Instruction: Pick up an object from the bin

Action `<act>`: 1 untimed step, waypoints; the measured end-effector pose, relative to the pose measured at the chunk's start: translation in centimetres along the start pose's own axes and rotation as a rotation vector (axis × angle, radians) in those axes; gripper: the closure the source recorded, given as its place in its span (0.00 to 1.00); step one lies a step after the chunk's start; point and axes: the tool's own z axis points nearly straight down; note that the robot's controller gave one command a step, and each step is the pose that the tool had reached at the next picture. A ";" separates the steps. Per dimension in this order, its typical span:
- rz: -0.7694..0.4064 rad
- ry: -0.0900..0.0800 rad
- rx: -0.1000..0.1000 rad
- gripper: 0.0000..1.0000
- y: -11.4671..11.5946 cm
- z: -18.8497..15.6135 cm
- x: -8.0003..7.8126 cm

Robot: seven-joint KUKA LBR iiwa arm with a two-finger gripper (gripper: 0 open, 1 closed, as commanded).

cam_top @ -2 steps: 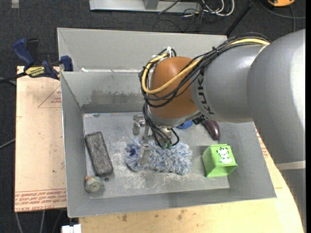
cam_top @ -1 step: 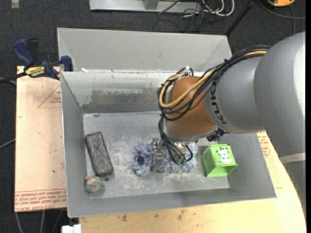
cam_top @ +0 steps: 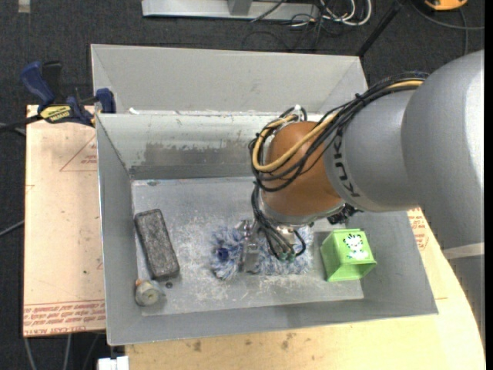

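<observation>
gripper [cam_top: 250, 254] low in grey metal bin [cam_top: 115, 230], mid-front, on crumpled blue-and-white soft wad [cam_top: 225, 254]; open or closed, cannot tell. probably grasp step. next: close firmly on wad, lift straight up, clear of green cardboard cube [cam_top: 348, 254] nearby.

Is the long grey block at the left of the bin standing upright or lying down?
Lying down: the grey block rests lengthwise on the bin floor, its broad face turned up.

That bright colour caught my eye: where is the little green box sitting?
In the camera view, the small green cube-shaped box sits at the right of the grey metal bin's floor, just right of the crumpled blue-and-white thing.
</observation>
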 end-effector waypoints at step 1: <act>-0.040 -0.003 0.000 1.00 0.3 -12.4 1.9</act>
